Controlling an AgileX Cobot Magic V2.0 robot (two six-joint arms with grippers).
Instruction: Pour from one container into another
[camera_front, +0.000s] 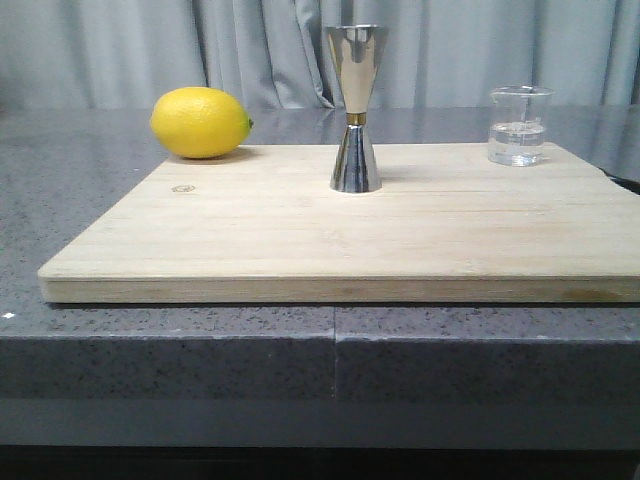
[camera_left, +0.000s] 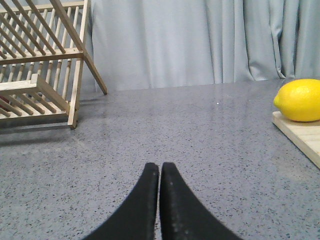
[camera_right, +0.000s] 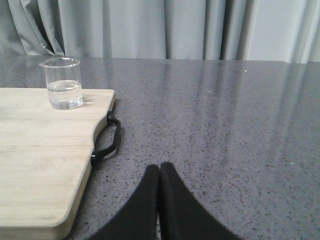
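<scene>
Standing on your pale wooden board (camera_front: 300, 240): shiny hourglass jigger (camera_front: 355, 110), clear glass beaker (camera_front: 519, 126); speckled grey counter (camera_front: 90, 180); both grippers (camera_left: 159, 172) (camera_right: 159, 172) closed, empty.

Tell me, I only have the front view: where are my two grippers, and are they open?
Observer: The left gripper is shut, low over bare counter left of the cutting board.
Operator: And the right?
Observer: The right gripper is shut too, over the counter beside the board's black handle.
Operator: Anything outside my frame?
Observer: A wooden dish rack stands far left, beyond the lemon.
</scene>
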